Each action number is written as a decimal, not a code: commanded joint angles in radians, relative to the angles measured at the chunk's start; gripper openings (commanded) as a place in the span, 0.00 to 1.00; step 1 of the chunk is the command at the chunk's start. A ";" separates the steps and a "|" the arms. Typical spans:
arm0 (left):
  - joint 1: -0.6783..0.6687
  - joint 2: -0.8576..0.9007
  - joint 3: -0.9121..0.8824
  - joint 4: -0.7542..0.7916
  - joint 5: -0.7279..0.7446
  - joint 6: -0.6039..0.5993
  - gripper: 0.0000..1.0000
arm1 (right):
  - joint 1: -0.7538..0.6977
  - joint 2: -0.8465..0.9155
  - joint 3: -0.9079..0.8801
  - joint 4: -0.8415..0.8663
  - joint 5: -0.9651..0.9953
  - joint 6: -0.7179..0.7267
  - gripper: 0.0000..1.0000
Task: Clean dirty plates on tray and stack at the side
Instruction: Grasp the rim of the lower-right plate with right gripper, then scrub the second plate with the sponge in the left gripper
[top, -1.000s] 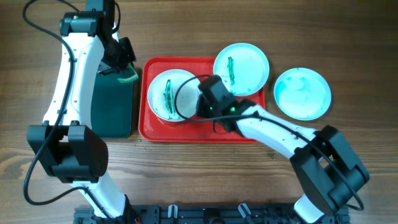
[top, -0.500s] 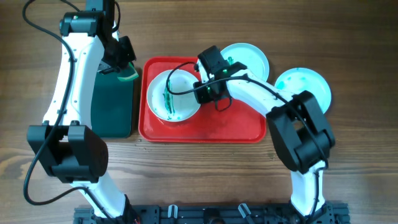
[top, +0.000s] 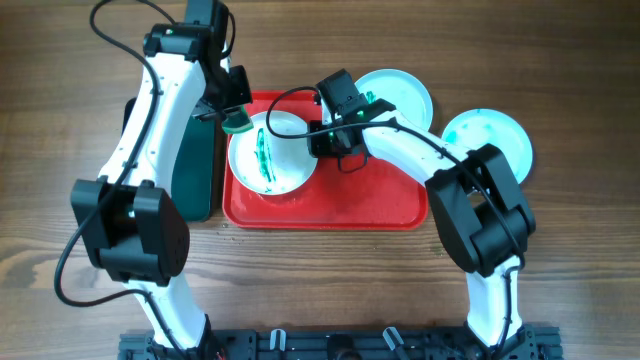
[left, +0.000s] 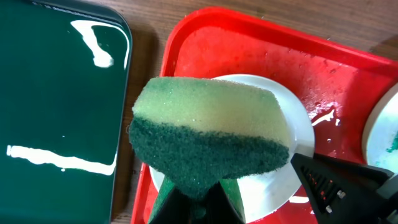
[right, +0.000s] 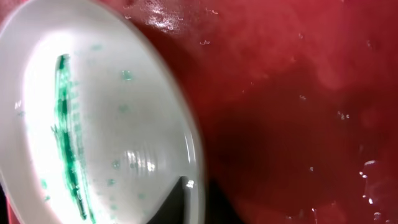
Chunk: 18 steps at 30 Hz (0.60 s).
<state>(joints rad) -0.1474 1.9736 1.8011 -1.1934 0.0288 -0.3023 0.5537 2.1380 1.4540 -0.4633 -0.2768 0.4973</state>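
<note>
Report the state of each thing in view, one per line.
plate on the tray: green-streaked, rim held in the right gripper
plate at the tray's far corner: green-streaked, untouched
plate on the table: smeared green, untouched
tray: wet
sponge: held in the left gripper, over the held plate

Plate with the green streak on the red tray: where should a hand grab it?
Pinch its thin raised rim on the right edge, coming from the right. The plate is shallow, and the sponge hovers over its upper-left edge.
</note>
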 joint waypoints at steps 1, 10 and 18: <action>-0.003 0.006 -0.004 0.017 0.015 -0.021 0.04 | 0.003 0.049 0.017 -0.008 0.002 0.056 0.04; -0.066 0.061 -0.004 0.027 0.015 -0.021 0.04 | -0.052 0.042 0.017 -0.169 -0.066 0.089 0.04; -0.103 0.223 -0.004 0.049 -0.043 -0.011 0.04 | -0.053 0.043 0.017 -0.176 -0.061 0.048 0.04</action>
<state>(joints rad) -0.2562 2.1487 1.7988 -1.1461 0.0235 -0.3351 0.5030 2.1509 1.4765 -0.6388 -0.3626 0.5701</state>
